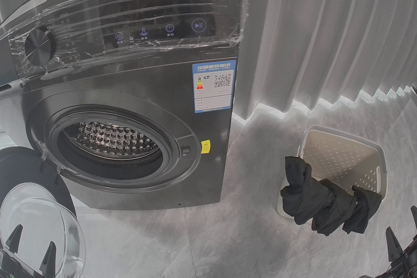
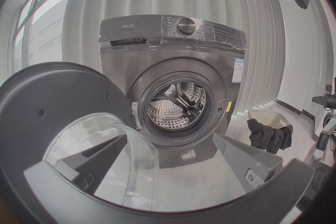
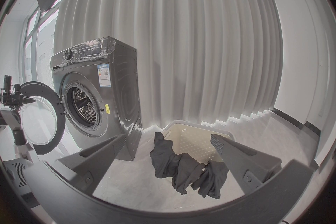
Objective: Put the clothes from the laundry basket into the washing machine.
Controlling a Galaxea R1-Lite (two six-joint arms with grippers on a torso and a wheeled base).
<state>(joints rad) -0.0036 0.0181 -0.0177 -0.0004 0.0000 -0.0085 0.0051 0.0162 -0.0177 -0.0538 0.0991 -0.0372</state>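
Curtain (image 1: 325, 22), white and deeply pleated, hangs to the floor behind the whole scene. Grey marbled floor tiles (image 1: 243, 226) carry everything else.

Dark grey front-loading washing machine (image 1: 143, 74) stands at the left, its control panel wrapped in clear plastic film. Its round dark door (image 1: 26, 174), with a clear domed glass window (image 1: 39, 226), is swung fully open to the robot's left. The porthole is uncovered and the perforated steel drum (image 1: 113, 140) shows inside, with no clothing visible in it.

Pale beige plastic laundry basket (image 1: 347, 161), with perforated side walls, sits on the floor to the right of the machine and apart from it, close to the curtain hem.

Black clothes (image 1: 321, 203), crumpled into one long bundle, lie draped over the basket's near rim, part of the fabric hanging outside the wall toward the floor. The basket wall behind them is bare.

Left gripper (image 1: 31, 248) is low at the left, in front of the open door's glass window, fingers spread apart and holding nothing; the left wrist view (image 2: 171, 165) looks between them straight into the drum.

Right gripper (image 1: 404, 233) is low at the right, near the basket but apart from the clothes, fingers likewise spread and empty; the right wrist view (image 3: 171, 161) frames the bundle between them.

Round metal dial (image 1: 38, 46) sits at the left of the panel. Blue-edged label (image 1: 213, 85) is stuck at the upper right of the front face; a small yellow sticker (image 1: 205, 146) lies below it, beside the porthole.
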